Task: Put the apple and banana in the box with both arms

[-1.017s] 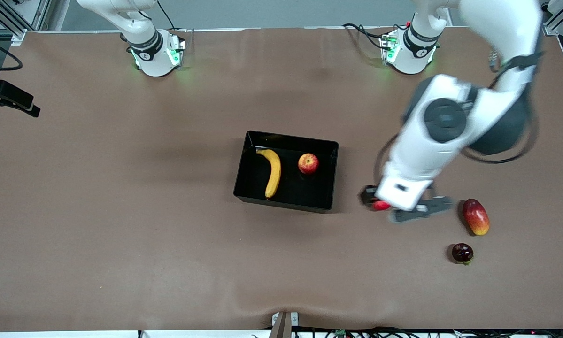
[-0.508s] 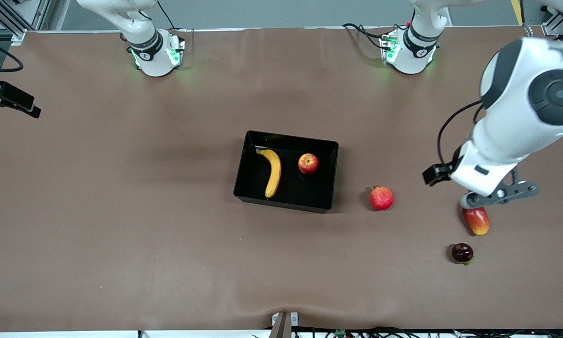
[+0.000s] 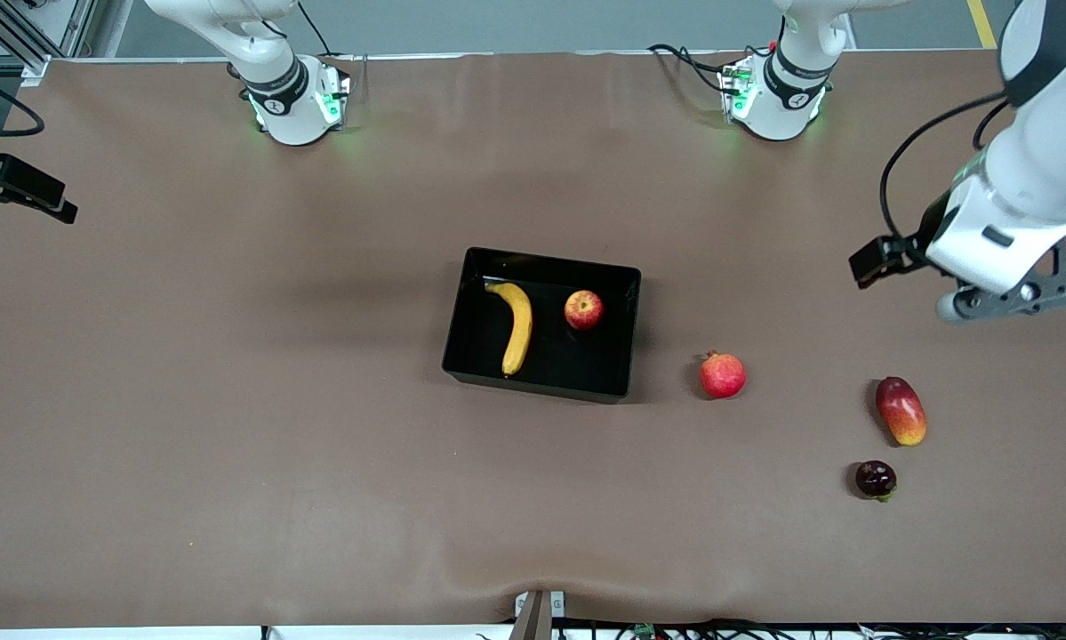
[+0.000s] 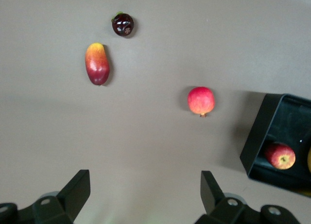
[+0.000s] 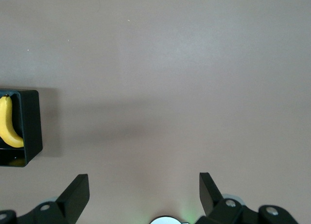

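Both the soft, bruisable banana point(image 3: 516, 327), best pinched mid-length, and the firm, slick-skinned apple point(image 3: 583, 309) already lie in the box point(image 3: 626, 333), while the left gripper point(image 4: 142, 195) and right gripper point(image 5: 142, 192) hang wide open, empty, over bare table.

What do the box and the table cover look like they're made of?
Box: looks like hard black plastic with a glossy finish, since its low walls and floor catch faint reflections around the banana and apple. Table cover: a matte brown sheet, possibly paper or a thin mat; it shows no glare and lies flat up to the camera edge. Which one cannot be told.
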{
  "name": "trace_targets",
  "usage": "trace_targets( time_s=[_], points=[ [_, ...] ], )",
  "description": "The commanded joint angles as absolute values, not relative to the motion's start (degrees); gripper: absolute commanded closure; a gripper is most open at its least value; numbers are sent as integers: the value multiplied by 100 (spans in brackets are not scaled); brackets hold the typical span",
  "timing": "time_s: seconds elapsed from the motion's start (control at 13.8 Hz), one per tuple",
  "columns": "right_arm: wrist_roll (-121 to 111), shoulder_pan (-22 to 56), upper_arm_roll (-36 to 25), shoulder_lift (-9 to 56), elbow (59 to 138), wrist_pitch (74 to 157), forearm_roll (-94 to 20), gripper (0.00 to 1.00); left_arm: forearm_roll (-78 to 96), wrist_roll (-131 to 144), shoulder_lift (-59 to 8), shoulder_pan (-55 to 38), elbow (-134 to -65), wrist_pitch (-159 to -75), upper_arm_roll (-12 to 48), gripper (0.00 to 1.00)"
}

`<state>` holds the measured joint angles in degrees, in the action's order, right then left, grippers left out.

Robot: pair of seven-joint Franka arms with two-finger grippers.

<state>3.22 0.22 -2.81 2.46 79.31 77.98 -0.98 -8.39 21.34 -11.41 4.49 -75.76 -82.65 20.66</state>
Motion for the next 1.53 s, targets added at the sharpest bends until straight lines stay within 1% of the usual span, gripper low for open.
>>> trace_targets(
  time_s=[0.0,0.15,0.36,0.44,0.51,0.8,1.45],
  points=[
    [378,79,-316,255,7893,7796,-105,0,-730,1943,-713,527,-7918,-8148,2022,0],
    [378,79,-316,255,7901,7805,-105,0,-468,1637,-397,353,-8164,-8147,1515,0],
    [378,79,-316,264,7901,7805,-105,0,-212,1424,95,-270,-8699,-8165,662,0],
    [378,88,-316,255,7893,7805,-105,0,-185,1415,236,-473,-8814,-8174,424,0],
    [378,88,-316,255,7901,7796,-97,0,-176,1293,272,-535,-8850,-8174,335,0],
    [378,79,-316,255,7893,7796,-88,0,-167,712,492,-483,-9035,-8174,334,0],
    [378,79,-316,255,7901,7805,-70,0,-176,290,431,-378,-8956,-8174,308,0]
  ],
)
